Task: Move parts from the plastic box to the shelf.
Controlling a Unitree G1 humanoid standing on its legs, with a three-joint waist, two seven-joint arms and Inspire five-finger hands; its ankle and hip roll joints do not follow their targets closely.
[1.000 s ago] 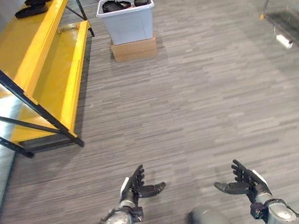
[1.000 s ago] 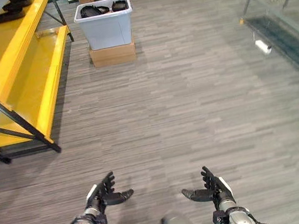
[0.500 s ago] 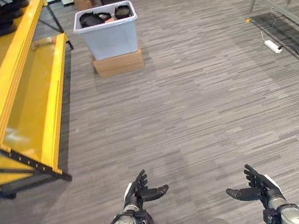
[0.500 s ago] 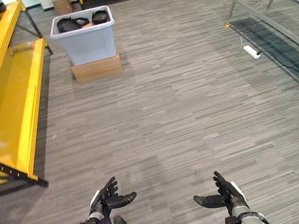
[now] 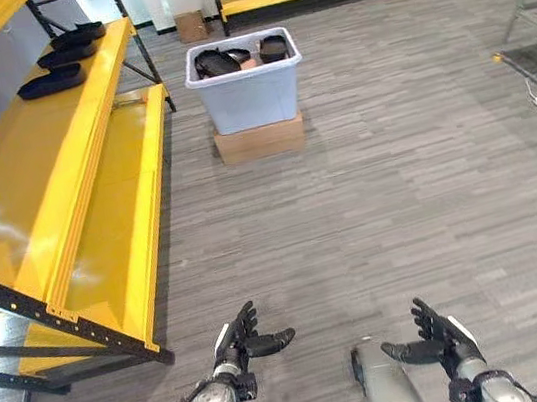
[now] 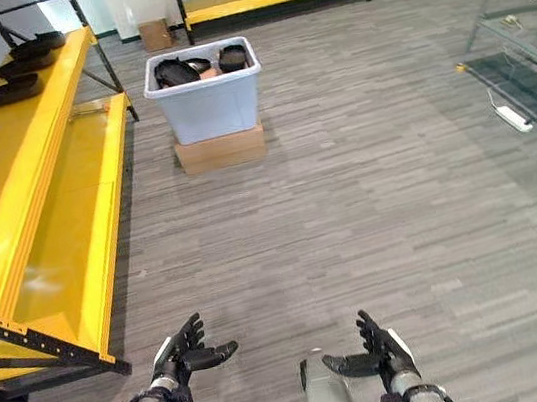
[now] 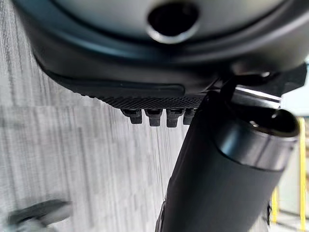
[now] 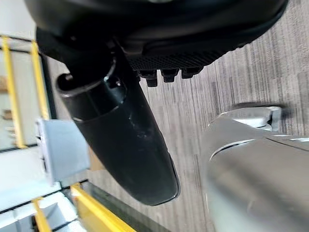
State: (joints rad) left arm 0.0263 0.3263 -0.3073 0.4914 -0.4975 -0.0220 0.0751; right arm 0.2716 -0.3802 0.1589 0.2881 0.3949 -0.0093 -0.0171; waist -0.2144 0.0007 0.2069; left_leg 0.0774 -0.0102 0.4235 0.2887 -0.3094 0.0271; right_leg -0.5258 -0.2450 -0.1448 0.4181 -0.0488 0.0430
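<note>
Black parts (image 5: 56,80), three on the yellow shelf (image 5: 60,161); left hand (image 5: 237,343) and right hand (image 5: 441,342) spread, empty.

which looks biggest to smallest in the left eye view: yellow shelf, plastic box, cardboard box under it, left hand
1. yellow shelf, by far the largest.
2. plastic box.
3. cardboard box and left hand: they look alike, and the hand is much nearer the camera, so no ranking.
</note>
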